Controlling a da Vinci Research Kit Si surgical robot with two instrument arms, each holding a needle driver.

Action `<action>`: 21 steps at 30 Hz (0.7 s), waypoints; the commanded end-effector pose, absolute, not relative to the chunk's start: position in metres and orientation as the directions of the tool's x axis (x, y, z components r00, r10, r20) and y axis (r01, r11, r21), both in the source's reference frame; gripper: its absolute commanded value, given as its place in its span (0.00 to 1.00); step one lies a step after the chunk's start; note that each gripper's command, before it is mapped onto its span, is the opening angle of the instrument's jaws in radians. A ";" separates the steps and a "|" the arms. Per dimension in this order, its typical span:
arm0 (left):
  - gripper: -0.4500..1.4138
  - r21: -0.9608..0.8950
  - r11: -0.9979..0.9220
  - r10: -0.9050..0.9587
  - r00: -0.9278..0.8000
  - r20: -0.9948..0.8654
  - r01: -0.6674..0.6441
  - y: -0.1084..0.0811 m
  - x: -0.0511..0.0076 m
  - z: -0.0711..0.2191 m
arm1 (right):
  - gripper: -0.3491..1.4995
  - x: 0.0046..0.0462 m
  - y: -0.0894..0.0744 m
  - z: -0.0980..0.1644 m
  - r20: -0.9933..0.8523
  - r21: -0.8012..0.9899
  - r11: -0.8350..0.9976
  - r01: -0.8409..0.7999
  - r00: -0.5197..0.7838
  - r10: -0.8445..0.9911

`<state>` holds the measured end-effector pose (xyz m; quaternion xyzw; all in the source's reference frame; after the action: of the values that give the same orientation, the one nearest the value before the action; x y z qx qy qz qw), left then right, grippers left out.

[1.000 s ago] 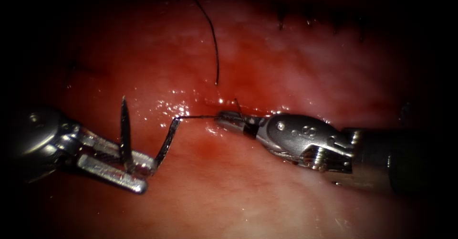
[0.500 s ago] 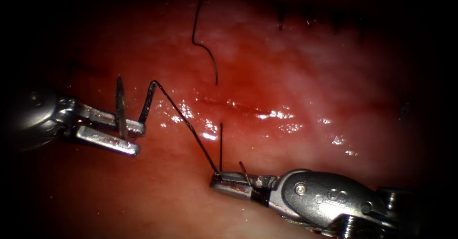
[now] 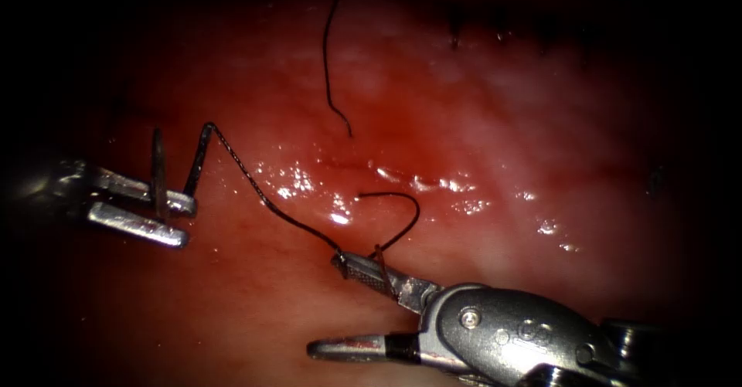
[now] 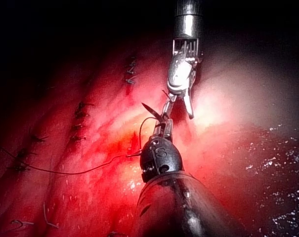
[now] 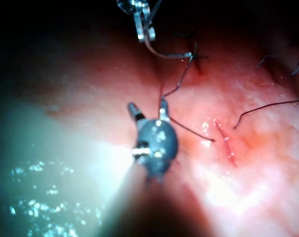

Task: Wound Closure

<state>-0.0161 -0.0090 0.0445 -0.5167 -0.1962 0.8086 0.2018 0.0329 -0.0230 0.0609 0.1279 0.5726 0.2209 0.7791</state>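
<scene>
The left tool (image 3: 174, 217) has its fingers clenched on the needle (image 3: 158, 174) near mid-curve — the needle stands clear of the tissue (image 3: 502, 140), left of the cut (image 3: 402, 177). The thread (image 3: 263, 198) runs from the needle's tail to the right tool (image 3: 325, 302), whose fingers are spread wide — the thread lies across the upper finger (image 3: 363, 271).

Needle held clear of the tissue, thread slack

The left tool (image 3: 166, 218) grips the curved needle (image 3: 178, 174) near its middle, above the tissue (image 3: 541, 147). The thread (image 3: 263, 198) runs to the right tool (image 3: 340, 302), whose jaws stand apart, thread lying across the upper one.
</scene>
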 end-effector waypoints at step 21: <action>0.00 -0.510 -0.833 0.550 -0.410 -0.727 -0.214 -0.007 -0.0127 0.046 | 0.89 0.0320 -0.019 0.069 -0.902 0.239 0.944 -0.227 0.307 0.303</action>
<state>-0.0121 -0.0068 0.0459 -0.4897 -0.1703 0.8227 0.2331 0.0311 -0.0193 0.0690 0.0325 0.5649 0.1631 0.8082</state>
